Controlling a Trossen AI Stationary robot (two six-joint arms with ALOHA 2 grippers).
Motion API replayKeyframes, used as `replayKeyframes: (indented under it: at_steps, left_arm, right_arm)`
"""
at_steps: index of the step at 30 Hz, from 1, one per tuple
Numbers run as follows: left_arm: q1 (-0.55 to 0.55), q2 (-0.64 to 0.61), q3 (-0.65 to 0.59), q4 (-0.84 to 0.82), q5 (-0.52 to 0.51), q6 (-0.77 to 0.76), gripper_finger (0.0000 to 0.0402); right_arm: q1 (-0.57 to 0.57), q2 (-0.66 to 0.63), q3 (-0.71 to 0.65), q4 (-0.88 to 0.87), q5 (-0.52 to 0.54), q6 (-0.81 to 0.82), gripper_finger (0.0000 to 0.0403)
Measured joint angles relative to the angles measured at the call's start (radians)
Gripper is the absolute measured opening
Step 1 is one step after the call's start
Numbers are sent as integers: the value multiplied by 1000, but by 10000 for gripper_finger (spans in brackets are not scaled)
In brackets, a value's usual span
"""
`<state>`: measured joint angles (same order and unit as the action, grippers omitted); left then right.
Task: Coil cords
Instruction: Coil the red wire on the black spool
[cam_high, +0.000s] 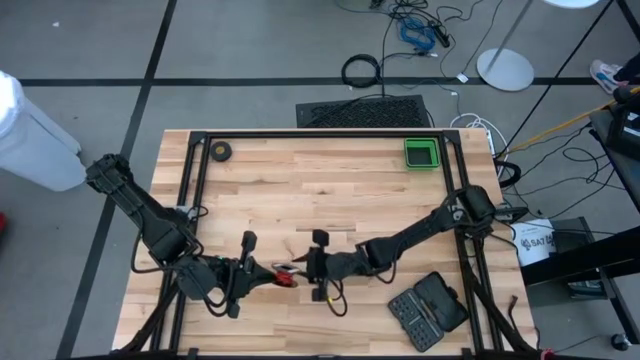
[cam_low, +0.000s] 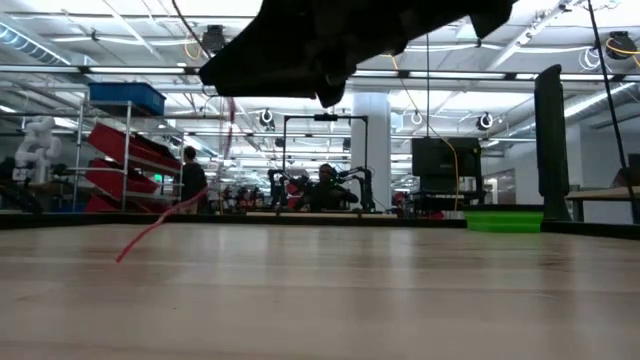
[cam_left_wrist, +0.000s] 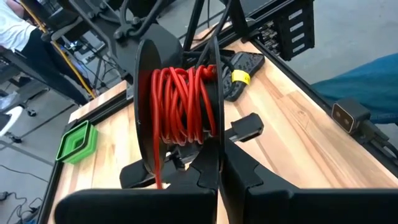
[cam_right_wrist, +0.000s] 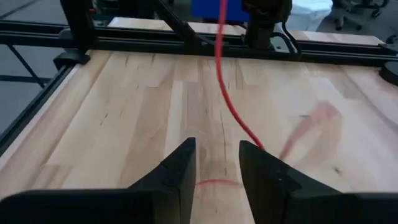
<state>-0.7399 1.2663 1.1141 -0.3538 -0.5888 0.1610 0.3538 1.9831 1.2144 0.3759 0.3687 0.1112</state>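
The cords are a red wire wound on a black two-flanged spool (cam_left_wrist: 180, 102), which hangs above the table's near middle (cam_high: 284, 277). My left gripper (cam_left_wrist: 221, 186) is shut on the spool (cam_high: 266, 276). A loose strand (cam_right_wrist: 227, 93) drops from the spool, and its end lies on the wood (cam_low: 125, 255). My right gripper (cam_right_wrist: 217, 158) stands open, well above the table, facing the spool from the right (cam_high: 308, 268). The strand passes behind one of its fingers (cam_right_wrist: 261, 168); whether it touches, I cannot tell. My left gripper pinches the rim of one spool flange (cam_left_wrist: 216, 158) between its two fingers, at the flange's lower edge. The spool stands above the fingers, clear of the table, with its flanges upright and the red windings beside the hold.
A green tray (cam_high: 421, 153) sits at the far right, a small dark tape roll (cam_high: 220, 151) at the far left, and an open black tool case (cam_high: 428, 310) at the near right. Black frame rails (cam_high: 190, 190) run along the table's sides and far edge.
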Motion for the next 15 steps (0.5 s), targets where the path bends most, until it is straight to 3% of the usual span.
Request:
replayKeyframes:
  at_steps: [10, 15]
  left_arm:
    - [0, 0, 0, 3, 0, 1, 6]
    - [0, 0, 0, 3, 0, 1, 6]
  right_arm:
    - [0, 0, -23, 6, 22, 3, 186]
    - [-4, 0, -23, 10, 23, 6, 202]
